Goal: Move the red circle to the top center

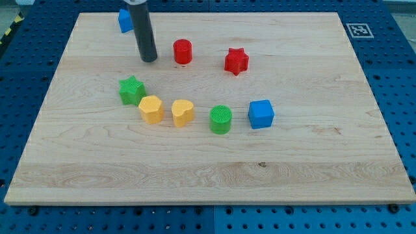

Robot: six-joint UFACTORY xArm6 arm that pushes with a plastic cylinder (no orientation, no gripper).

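The red circle (pixel 182 51) stands on the wooden board (pixel 292 162), left of centre near the view's top. My tip (pixel 149 60) rests on the board just left of the red circle, with a small gap between them. The dark rod rises from the tip to the view's top edge. A red star (pixel 236 61) lies to the right of the red circle.
A blue block (pixel 124 21) sits at the top left, partly behind the rod. A green star (pixel 132 90), a yellow hexagon (pixel 151 108), a yellow heart-like block (pixel 182 112), a green circle (pixel 221 119) and a blue cube (pixel 261 114) form an arc across the middle.
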